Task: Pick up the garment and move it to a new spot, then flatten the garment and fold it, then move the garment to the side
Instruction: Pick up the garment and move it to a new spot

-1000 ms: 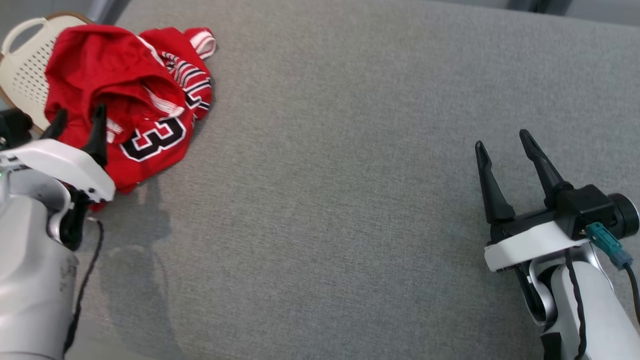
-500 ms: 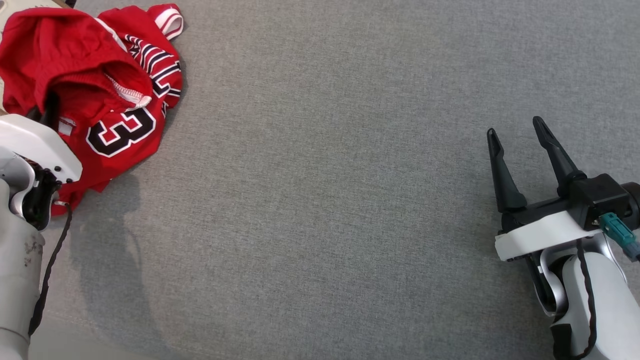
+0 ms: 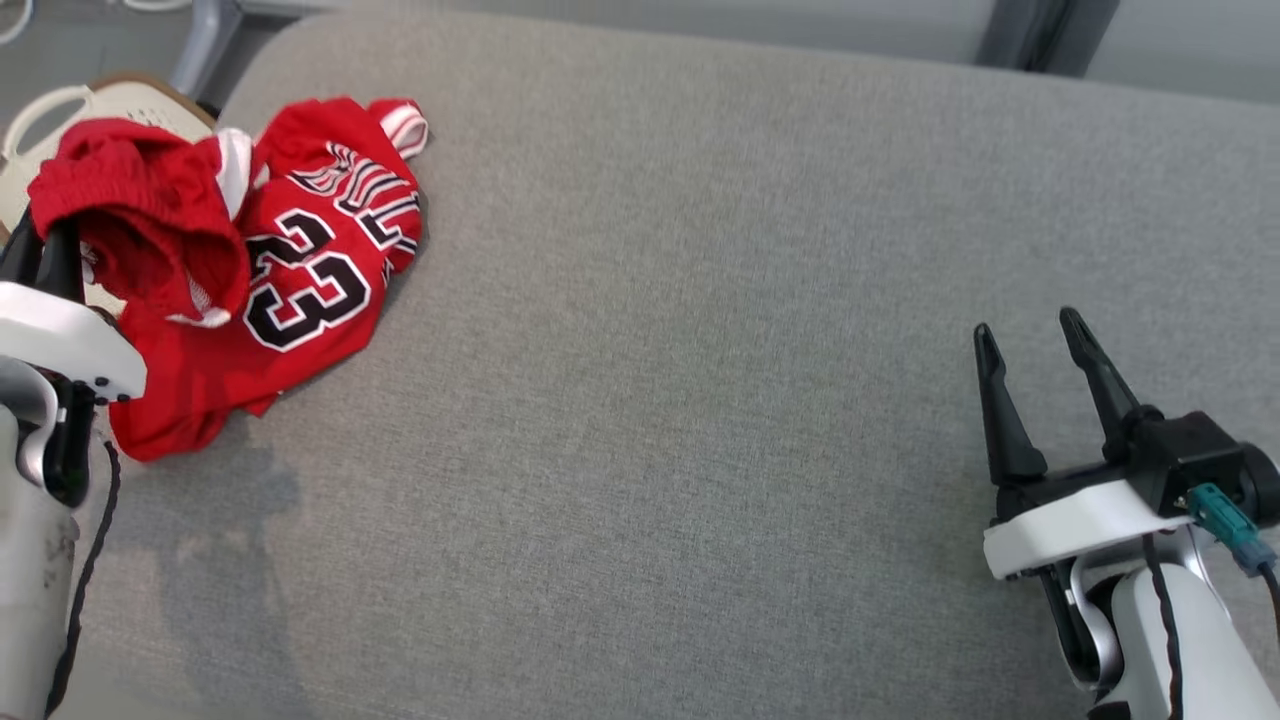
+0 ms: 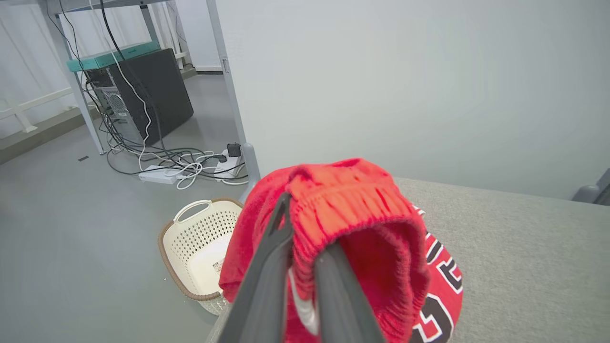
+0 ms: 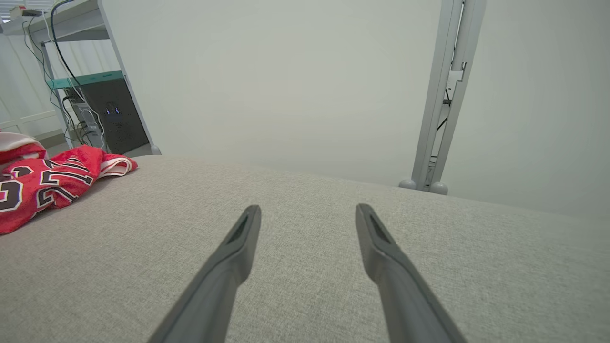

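Head view, garment: the red jersey garment [image 3: 300, 290] lay crumpled on the table [image 3: 700, 350] at the upper left of the frame, with separate red shorts raised at the far left.
Head view, left pincer [image 3: 45, 270]: clamped on those raised shorts, its fingers half buried in cloth.
Head view, right pincer [image 3: 1027, 325]: lower right of the frame, fingers apart, nothing between them, well apart from the garment.
Head view, surroundings: a pale basket [image 3: 60, 105] sat past the table's edge at the upper left, partly behind the cloth.
Left wrist view, grip: both fingers were pressed together on a gathered red hem. The bite looked shallow.
Left wrist view, risk: the hem could slip out under the weight of the trailing bulk. So near the edge, the cloth would probably drop into the basket or onto the floor.
Left wrist view, surroundings: a computer tower [image 4: 143, 90] and loose cables [image 4: 162, 164] stood on the floor beyond. I judged them clear of any move.
Right wrist view, path: bare table ahead, the garment at the left edge of the frame, a post [image 5: 441, 95] beyond the table at the upper right. Nothing stood in the way.
Right wrist view, risk: a one-point drag would likely bunch the cloth, making flattening harder.
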`<state>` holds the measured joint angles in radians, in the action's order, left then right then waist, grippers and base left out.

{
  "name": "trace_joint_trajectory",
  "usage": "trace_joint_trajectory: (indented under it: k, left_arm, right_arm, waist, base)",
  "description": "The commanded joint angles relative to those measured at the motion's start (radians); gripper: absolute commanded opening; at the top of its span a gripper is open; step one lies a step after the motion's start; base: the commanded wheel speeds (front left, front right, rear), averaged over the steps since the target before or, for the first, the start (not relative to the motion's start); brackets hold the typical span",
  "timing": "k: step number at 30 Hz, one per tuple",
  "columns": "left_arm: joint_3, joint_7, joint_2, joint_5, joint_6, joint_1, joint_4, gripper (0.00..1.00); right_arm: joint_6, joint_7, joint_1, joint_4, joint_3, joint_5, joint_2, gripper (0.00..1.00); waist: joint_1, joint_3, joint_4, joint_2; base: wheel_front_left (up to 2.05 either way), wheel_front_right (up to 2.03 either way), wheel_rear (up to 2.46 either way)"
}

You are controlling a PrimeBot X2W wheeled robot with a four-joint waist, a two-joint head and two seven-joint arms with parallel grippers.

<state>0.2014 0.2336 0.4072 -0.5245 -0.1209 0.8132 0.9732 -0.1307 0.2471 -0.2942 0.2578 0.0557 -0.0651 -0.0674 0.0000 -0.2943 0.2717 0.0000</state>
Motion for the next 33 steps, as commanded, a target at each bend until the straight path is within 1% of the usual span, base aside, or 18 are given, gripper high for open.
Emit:
trace_joint_trajectory:
  k: [1,5,9,13,17,19,22,25,27,28,30,33]
  left_arm:
    - [-0.002,0.012,0.006,0.011,0.02,-0.034,-0.036,0.0]
    - [-0.002,0.018,0.016,0.019,0.062,-0.146,-0.15,0.0]
    - [-0.011,-0.016,0.027,0.006,0.116,-0.287,-0.296,0.0]
    - [-0.018,-0.066,0.044,0.001,0.179,-0.447,-0.499,0.0]
    - [-0.022,-0.123,0.055,0.002,0.243,-0.588,-0.724,0.0]
    - [-0.019,-0.153,0.059,0.009,0.275,-0.64,-0.832,0.0]
    - [-0.002,-0.195,0.063,0.023,0.308,-0.69,-0.974,0.0]
    - [0.029,-0.234,0.066,0.048,0.326,-0.713,-1.076,0.0]
    - [0.067,-0.263,0.059,0.061,0.321,-0.704,-1.119,0.0]
    - [0.067,-0.263,0.059,0.061,0.321,-0.704,-1.119,0.0]
    - [0.105,-0.282,0.05,0.077,0.304,-0.669,-1.137,0.0]
    - [0.179,-0.303,0.015,0.089,0.264,-0.612,-1.13,0.0]
  right_arm:
    - [0.0,0.009,0.017,0.005,-0.004,-0.011,0.002,1.0]
    - [0.0,0.013,0.053,0.014,-0.011,-0.026,0.009,1.0]
    - [0.0,0.017,0.089,0.027,-0.003,-0.05,0.014,1.0]
    - [0.0,0.019,0.119,0.035,0.011,-0.085,0.015,1.0]
    - [0.0,0.02,0.145,0.03,0.019,-0.106,0.014,1.0]
    - [0.0,0.02,0.153,0.024,0.02,-0.111,0.014,1.0]
    - [0.0,0.02,0.151,0.014,0.023,-0.109,0.014,1.0]
    - [0.0,0.02,0.137,-0.003,0.027,-0.11,0.014,1.0]
    - [0.0,0.02,0.132,-0.014,0.021,-0.116,0.014,1.0]
    - [0.0,0.02,0.132,-0.014,0.021,-0.116,0.014,1.0]
    - [0.0,0.02,0.123,-0.028,0.018,-0.115,0.014,1.0]
    - [0.0,0.02,0.106,-0.042,0.014,-0.114,0.014,1.0]
  waist:
    - [0.0,0.074,0.002,0.0]
    - [0.0,0.142,-0.004,0.0]
    - [0.0,0.203,-0.016,0.0]
    - [0.0,0.251,-0.031,0.0]
    - [0.0,0.273,-0.043,0.0]
    - [0.0,0.275,-0.052,0.0]
    - [0.0,0.266,-0.076,0.0]
    - [0.0,0.243,-0.116,0.0]
    - [0.0,0.222,-0.142,0.0]
    - [0.0,0.222,-0.142,0.0]
    - [0.0,0.195,-0.171,0.0]
    - [0.0,0.149,-0.221,0.0]
  base:
    - [0.0,0.0,0.0]
    - [0.0,0.0,0.0]
    - [0.0,0.0,0.0]
    - [0.0,0.0,0.0]
    - [0.0,0.0,0.0]
    - [0.0,0.0,0.0]
    - [0.0,0.0,0.0]
    - [0.0,0.0,0.0]
    - [0.0,0.0,0.0]
    - [0.0,0.0,0.0]
    - [0.0,0.0,0.0]
    - [0.0,0.0,0.0]
